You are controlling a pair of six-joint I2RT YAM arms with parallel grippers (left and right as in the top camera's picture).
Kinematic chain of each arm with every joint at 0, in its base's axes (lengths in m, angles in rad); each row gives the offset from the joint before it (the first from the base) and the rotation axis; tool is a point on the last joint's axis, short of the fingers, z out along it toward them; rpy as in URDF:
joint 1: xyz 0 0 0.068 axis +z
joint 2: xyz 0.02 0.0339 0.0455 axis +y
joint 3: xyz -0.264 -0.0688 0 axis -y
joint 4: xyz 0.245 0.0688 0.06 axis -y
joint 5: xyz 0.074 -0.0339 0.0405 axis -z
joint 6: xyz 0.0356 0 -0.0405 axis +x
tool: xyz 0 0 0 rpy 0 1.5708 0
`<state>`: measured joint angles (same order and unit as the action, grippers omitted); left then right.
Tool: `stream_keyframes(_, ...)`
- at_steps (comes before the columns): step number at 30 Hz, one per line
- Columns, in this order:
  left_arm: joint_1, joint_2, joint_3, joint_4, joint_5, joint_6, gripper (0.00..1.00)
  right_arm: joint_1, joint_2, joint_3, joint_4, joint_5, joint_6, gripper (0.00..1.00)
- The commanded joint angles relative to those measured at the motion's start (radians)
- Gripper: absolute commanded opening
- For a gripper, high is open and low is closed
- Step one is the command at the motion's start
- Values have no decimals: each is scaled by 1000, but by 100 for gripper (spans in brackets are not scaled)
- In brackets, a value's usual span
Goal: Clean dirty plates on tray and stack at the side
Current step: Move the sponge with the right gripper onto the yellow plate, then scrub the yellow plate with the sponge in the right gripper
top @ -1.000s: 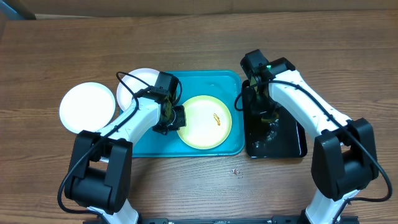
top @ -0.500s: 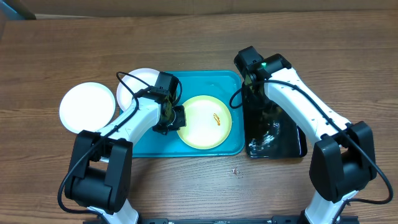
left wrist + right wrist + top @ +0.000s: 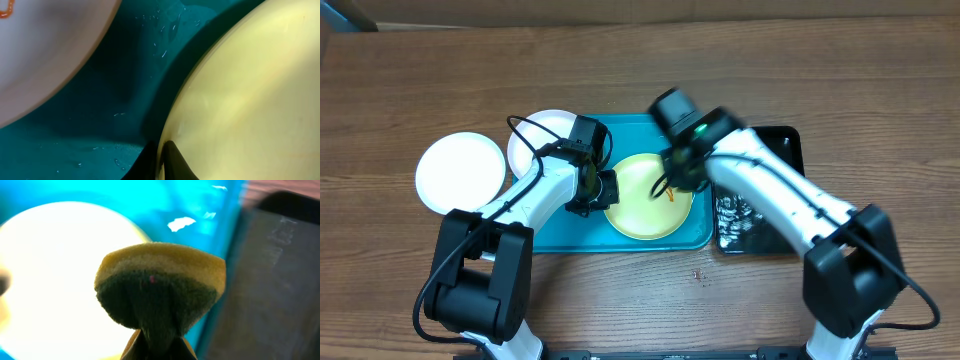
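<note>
Smear (image 3: 669, 192) half-hidden, R end effector (image 3: 159, 347) pinching sponge (image 3: 160, 280), L end effector (image 3: 161, 161) pinching yellow plate (image 3: 250, 100)

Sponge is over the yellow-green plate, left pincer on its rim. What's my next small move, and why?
Probably lower the right pincer so its yellow-and-green sponge meets the orange smear on the round pale yellow-green plate; the left pincer pinches its rim, steadying it.

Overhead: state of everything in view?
Yellow plate: in blue tray, smeared, rim pinched by left fingers.
Sponge: gripped by right fingers, over yellow plate.
Tray-side white plate: smeared.
Far white plate: on table, looks clean.
Black tray: looks wet.
</note>
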<state>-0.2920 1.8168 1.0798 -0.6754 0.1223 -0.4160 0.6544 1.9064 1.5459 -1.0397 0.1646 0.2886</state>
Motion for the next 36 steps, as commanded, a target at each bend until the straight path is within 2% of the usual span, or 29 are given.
stream_keyframes(1,10,16,-12,-2,-18,-11,9,82,-31,24,10,160,7,4)
stream_keyframes(5,10,16,-12,-3,-18,-11,8,122,-3,24,11,217,8,4)
stream_keyframes(19,10,16,-12,-6,-17,-11,9,110,177,24,34,243,18,4)
stream_keyframes(29,10,16,-12,-5,-17,-11,9,77,198,20,38,214,27,4)
stream_keyframes(36,10,16,-12,-5,-18,-11,9,71,198,-74,147,171,27,4)
